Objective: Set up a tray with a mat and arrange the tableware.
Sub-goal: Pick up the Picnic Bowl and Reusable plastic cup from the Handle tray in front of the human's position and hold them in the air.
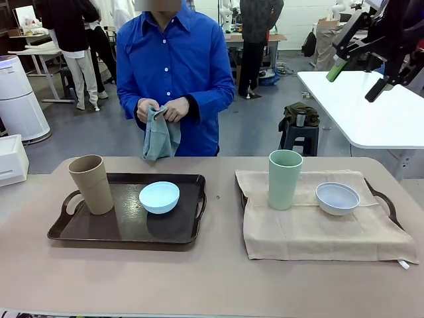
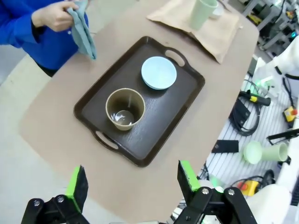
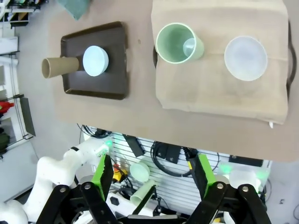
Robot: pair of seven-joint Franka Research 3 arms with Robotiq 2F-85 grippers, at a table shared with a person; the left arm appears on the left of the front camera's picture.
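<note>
Currently the dark tray (image 1: pixel 132 228) holds an empty tan tumbler (image 1: pixel 91 184) and blue bowl (image 1: pixel 159 197); the sage tumbler (image 1: pixel 285 179) and pale bowl (image 1: pixel 337 198) stand on the mat (image 1: pixel 318 233); the left gripper (image 2: pixel 131 177) and right gripper (image 3: pixel 154 165) gape, holding nothing.

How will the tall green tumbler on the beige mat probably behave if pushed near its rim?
It would probably tip rather than slide: the green tumbler is tall, narrower at its base, and stands on a cloth mat that may bunch. It looks empty from above, so likely light. Its smooth wall might slip in a grip.
</note>
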